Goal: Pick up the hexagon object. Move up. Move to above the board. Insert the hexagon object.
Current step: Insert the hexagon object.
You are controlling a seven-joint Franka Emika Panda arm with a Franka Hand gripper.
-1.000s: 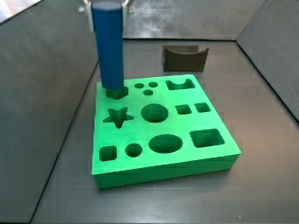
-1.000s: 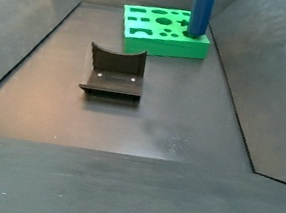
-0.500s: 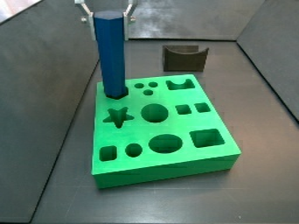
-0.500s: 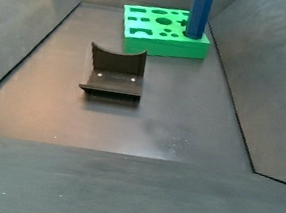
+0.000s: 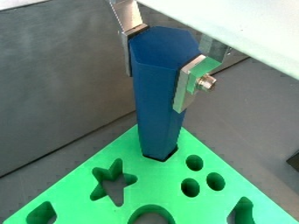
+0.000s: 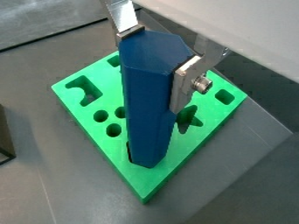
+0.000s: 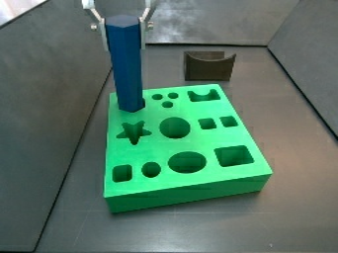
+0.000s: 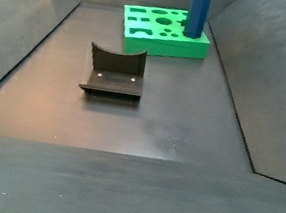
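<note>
The hexagon object, a tall blue prism, stands upright with its lower end at the mouth of the hexagon hole at a far corner of the green board. It shows in both wrist views and in a side view, where its top is cut off. My gripper is shut on the hexagon object near its top. The silver fingers lie against opposite facets. The board also shows in both wrist views and in a side view.
The dark fixture stands on the floor beyond the board; in a side view it is nearer the camera. Sloping dark walls enclose the floor on all sides. Star, circle, square and oval holes are open in the board.
The gripper and the hexagon object have moved down a little; the object's lower end has come down to the mouth of the hexagon hole. The board and fixture have not moved.
</note>
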